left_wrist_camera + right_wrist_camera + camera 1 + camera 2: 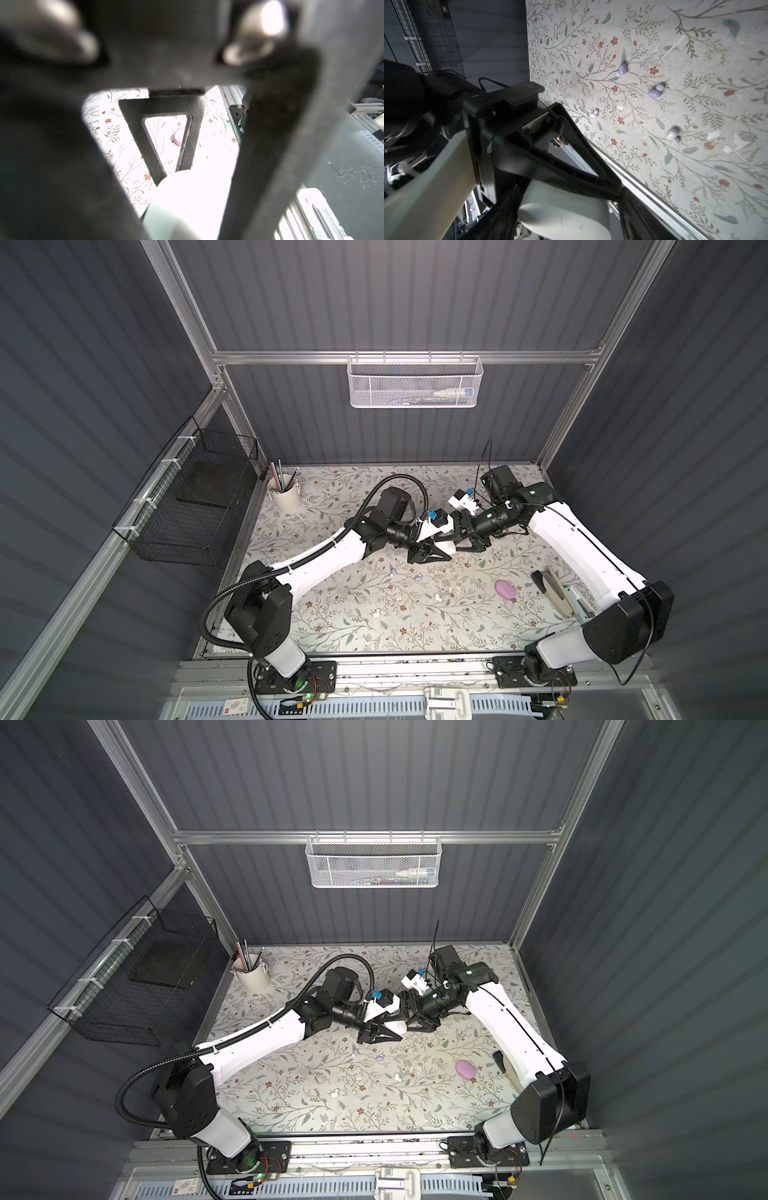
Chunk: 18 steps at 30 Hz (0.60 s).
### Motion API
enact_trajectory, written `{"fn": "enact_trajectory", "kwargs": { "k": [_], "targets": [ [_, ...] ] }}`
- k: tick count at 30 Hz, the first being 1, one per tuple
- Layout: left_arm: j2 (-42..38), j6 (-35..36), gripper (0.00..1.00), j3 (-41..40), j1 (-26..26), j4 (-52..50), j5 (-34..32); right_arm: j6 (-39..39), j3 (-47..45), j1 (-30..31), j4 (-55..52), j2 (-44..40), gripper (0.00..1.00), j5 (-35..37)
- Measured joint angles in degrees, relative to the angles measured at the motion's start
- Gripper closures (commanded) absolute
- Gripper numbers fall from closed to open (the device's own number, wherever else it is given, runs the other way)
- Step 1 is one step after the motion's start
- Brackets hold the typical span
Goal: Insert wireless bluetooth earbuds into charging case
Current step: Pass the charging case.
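A white oval charging case (446, 547) hangs above the middle of the floral table, where both arms meet. My left gripper (444, 551) is shut on it; the case (193, 197) fills the space between its fingers. My right gripper (460, 542) stands open around the same case (562, 207), with a narrow gap at one finger. The wireless bluetooth earbuds lie loose on the table nearer the front: two lavender ones (622, 69) (654, 92) and two white ones (594, 113) (672, 134). A pink case (505, 591) lies to their right.
A cup of pens (285, 493) stands at the back left. A black wire basket (187, 506) hangs on the left wall and a white mesh basket (415, 381) on the back rail. A beige stapler-like tool (557, 593) lies under my right arm.
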Motion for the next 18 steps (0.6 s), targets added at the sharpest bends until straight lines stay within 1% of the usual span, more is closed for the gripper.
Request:
{"fn": "enact_trajectory", "kwargs": {
  "k": [7,18],
  "targets": [
    [0.0,-2.1,0.68,0.0,-0.1,1.7,1.6,1.1,-2.2,-0.3,2.2,-3.7,0.13,1.1],
    [0.1,-4.7,0.69,-0.8,0.3,3.7,2.1,2.7,-4.0,-1.2,4.0,-7.0,0.1,2.1]
  ]
}}
